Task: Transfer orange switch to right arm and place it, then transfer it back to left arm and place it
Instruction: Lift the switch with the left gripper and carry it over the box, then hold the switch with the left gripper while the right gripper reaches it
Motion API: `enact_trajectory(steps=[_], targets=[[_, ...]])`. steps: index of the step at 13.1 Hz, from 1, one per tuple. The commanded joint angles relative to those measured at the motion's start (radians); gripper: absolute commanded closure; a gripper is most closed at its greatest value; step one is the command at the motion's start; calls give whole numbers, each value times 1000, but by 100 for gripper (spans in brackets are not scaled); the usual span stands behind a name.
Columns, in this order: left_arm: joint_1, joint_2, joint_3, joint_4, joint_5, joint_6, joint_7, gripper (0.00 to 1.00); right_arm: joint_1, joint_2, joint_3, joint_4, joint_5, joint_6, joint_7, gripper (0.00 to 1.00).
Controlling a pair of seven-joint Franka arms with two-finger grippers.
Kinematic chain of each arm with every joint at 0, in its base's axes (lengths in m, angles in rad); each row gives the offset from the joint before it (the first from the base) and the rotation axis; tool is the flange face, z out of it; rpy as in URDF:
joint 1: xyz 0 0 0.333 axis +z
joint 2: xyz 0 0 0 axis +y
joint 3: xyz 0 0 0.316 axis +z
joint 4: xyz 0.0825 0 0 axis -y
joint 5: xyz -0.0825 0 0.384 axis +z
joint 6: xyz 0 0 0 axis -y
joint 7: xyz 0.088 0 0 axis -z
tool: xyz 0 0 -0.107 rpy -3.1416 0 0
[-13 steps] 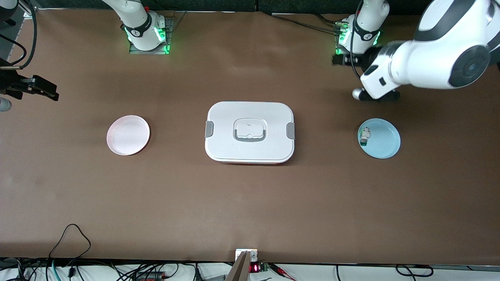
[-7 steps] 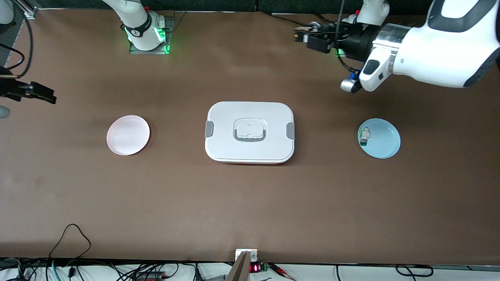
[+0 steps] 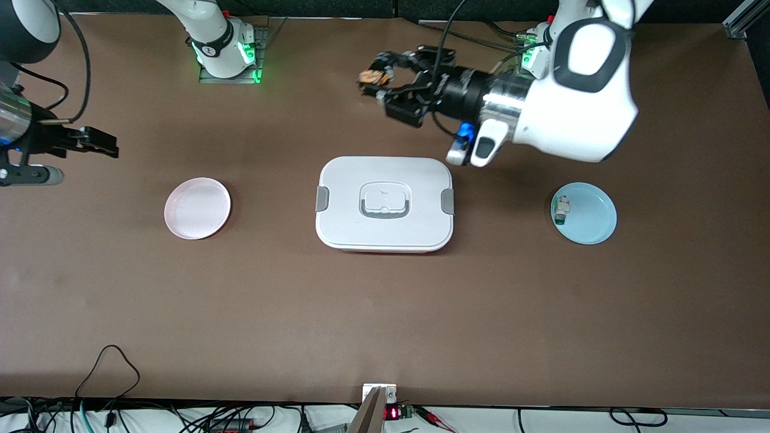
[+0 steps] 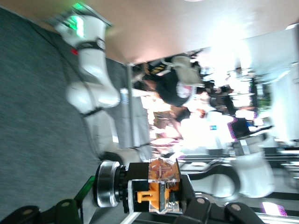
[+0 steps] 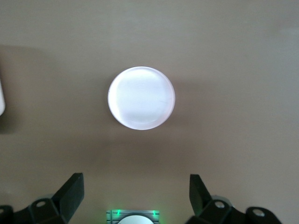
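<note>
Orange switch point(image 3: 372, 77) sits clamped in the left gripper point(image 3: 378, 78), up in the air over bare table between the two arm bases, clear of the white box point(image 3: 385, 203). Right gripper point(image 3: 99, 143) hangs wide open and empty near the pink plate point(image 3: 197, 208).

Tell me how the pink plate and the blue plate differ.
The pink plate lies toward the right arm's end of the table and holds nothing; the blue plate lies toward the left arm's end and holds a small white component with a green end. Both are small, round, and sit flat beside the box.
</note>
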Motion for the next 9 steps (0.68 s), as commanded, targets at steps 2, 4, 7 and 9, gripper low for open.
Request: enact_trajectory(steps=[2, 4, 7, 9], targets=[[-24, 31, 3, 32, -47, 55, -67, 88, 42, 7, -6, -3, 200, 3, -3, 0], [-23, 31, 3, 34, -49, 55, -72, 88, 25, 12, -6, -25, 369, 41, -5, 0], [-21, 33, 4, 34, -49, 55, -73, 88, 5, 20, -6, -109, 671, 90, -37, 0], [-18, 33, 4, 34, -49, 52, -73, 88, 20, 43, 8, -135, 762, 147, -136, 0]])
